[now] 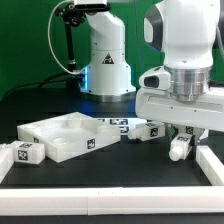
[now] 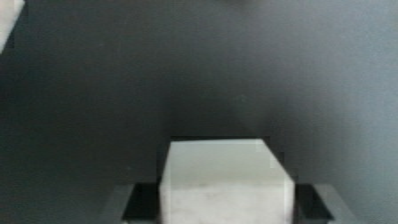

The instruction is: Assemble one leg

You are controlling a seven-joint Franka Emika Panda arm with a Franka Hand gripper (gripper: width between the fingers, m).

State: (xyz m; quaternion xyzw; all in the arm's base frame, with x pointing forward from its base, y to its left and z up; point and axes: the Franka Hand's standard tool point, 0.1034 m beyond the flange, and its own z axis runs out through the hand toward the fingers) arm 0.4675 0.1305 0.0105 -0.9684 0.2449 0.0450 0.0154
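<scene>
**Exterior view.** The arm [image 1: 185, 50] comes down on the exterior view's right. Its round white base [image 1: 105, 60] stands at the back of the dark table [image 1: 110, 172]. The claw [image 1: 181, 140] points straight down. It is clamped on a leg [image 1: 180, 149], a small white block. The two dark fingers [image 1: 170, 134] press on the leg's top part, one on each side. The leg is held at a slant and its lower end sticks out under the fingers. That end is very close to the table, but I cannot tell if it touches.

The big white panel [image 1: 60, 135] lies flat on the table toward the exterior view's left, well apart from the claw. It has a raised rim and a black-and-white tag on its front wall. A second leg [image 1: 25, 153] lies just beside the panel's left corner, with a tag facing the camera. A third leg [image 1: 150, 130] lies between the panel and the claw, a bit further back. The marker board [image 1: 112, 123] lies flat behind the panel, near the third leg. A low white wall [image 1: 110, 197] runs along the front of the table and up the right side.

**Wrist view.** The camera looks down past the claw [image 2: 228, 202]. The leg [image 2: 228, 175] is a plain white block here, seen from above. A dark finger [image 2: 146, 198] sits tight against each side of it. The dark table [image 2: 196, 80] fills the rest, and it is a bit blurry.
</scene>
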